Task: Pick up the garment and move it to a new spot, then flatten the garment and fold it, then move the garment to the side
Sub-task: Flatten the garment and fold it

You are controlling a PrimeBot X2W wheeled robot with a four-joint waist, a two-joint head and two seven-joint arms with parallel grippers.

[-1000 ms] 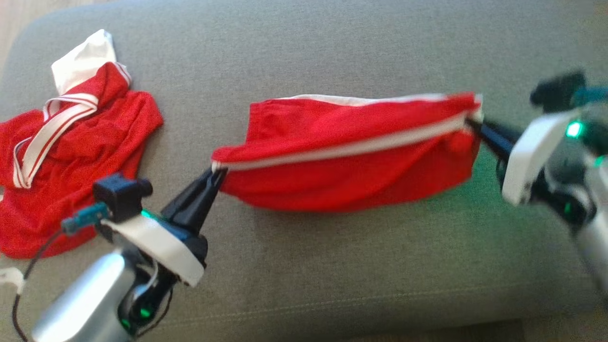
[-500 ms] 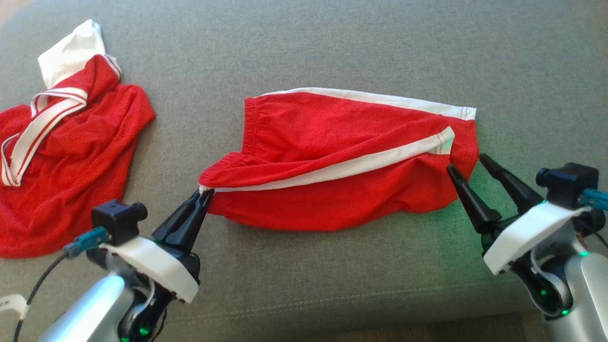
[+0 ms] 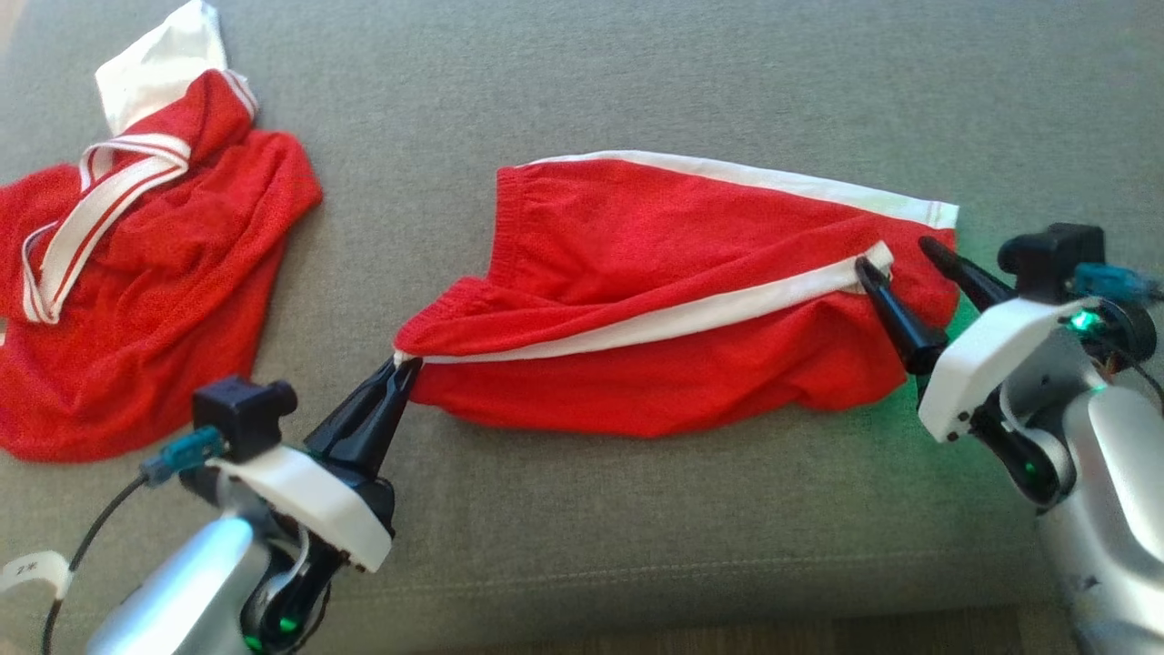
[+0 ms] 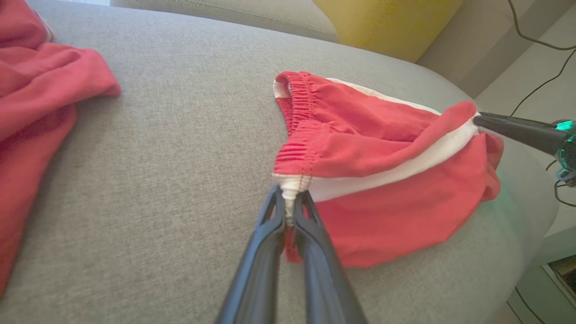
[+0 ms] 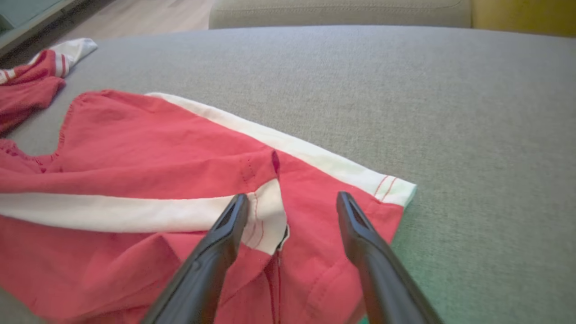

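Red shorts on grey cushion: left pincer clamped on waistband corner, right pincer apart over hem edge.

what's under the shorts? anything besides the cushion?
Grey cushion shows all round the shorts, which lie on it. Anything beneath the cloth is covered. Left gripper pinches the waistband corner; right gripper hangs open over the hem.

Silver forearms, white wrist shells, black tapered pincer fingers, teal plugs
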